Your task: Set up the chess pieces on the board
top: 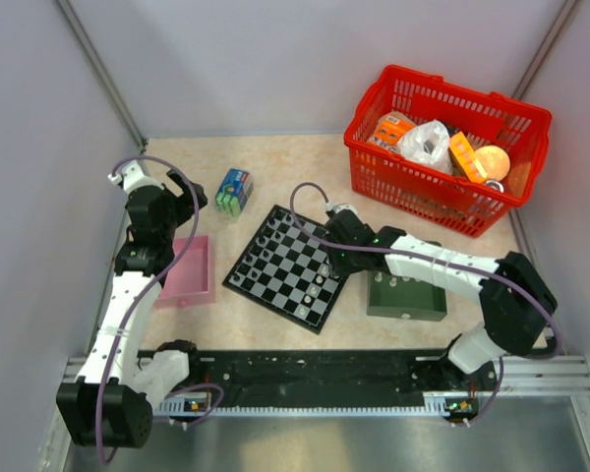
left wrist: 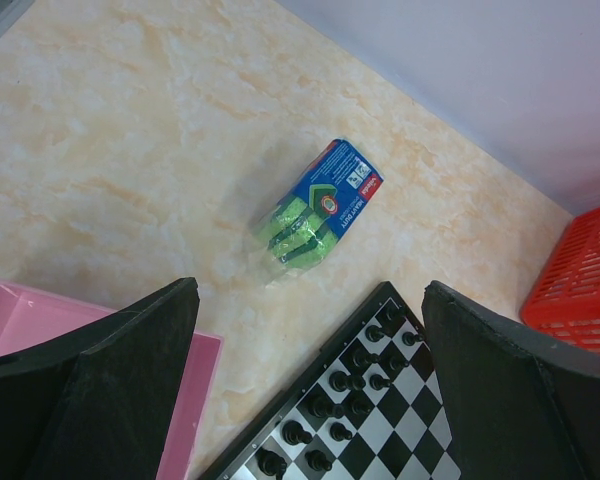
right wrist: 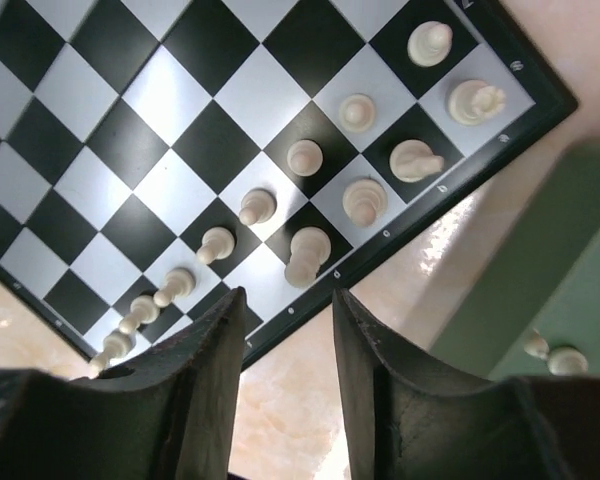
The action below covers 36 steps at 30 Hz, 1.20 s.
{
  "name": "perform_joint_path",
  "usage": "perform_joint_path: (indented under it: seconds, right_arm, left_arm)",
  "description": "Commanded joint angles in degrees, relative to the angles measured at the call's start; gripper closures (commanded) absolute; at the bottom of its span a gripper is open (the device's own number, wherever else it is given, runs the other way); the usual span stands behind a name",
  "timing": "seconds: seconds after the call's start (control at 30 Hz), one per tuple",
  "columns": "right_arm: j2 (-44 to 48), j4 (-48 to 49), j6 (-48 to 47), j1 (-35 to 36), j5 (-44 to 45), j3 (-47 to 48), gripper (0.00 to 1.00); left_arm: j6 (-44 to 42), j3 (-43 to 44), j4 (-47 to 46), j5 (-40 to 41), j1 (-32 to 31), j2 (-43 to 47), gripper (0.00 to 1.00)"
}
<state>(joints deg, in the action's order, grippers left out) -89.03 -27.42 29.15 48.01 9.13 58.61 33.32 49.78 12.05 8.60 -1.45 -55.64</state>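
The board lies mid-table, turned like a diamond. Dark chess pieces stand in two rows along its far-left side, pale ones along its near-right side. My right gripper hovers over the near-right edge of the board, open, with nothing between its fingers. A pale piece stands upright on a black square just beyond the tips. Several more pale pieces lie in the green tray. My left gripper hangs wide open and empty over the bare table left of the board.
A pink tray lies left of the board, under the left arm. A green and blue packet lies behind the board's far-left corner. A red basket full of items stands at the back right. The green tray sits right of the board.
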Motion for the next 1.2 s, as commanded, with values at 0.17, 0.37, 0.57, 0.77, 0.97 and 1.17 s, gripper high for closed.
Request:
perform_joint_path:
  seconds: [0.17,0.37,0.57,0.77,0.97,1.17]
  right_arm:
    - [18.4,-6.4,0.7,-0.7,13.9,-1.4,0.45]
    - [26.3,-7.9,4.7,-14.9,10.0,-12.2,0.44]
    - [27.1,-8.2,4.3,-23.9,5.5,-18.0,0.47]
    - [25.1,-6.4,3.5,-24.5,3.5,-19.1,0.49]
    - [23.0,-4.9,2.9,-24.4,4.2,-18.7,0.53]
    - [20.1,-3.7,2.4,-24.7,4.6,-17.8,0.58]
  left_arm:
    - [-0.1,0.4,-2.4,0.9,0.3,0.4,0.01]
    - [0.2,0.0,-2.8,0.0,0.4,0.2,0.01]
    - [0.3,0.1,-3.0,-0.7,0.4,-0.4,0.01]
    - [0.4,-0.1,-3.0,-0.6,0.4,-0.1,0.01]
    - [0.5,-0.1,-2.9,-0.4,0.5,-0.1,0.01]
    - [0.4,-0.1,-2.8,-0.3,0.4,-0.1,0.01]
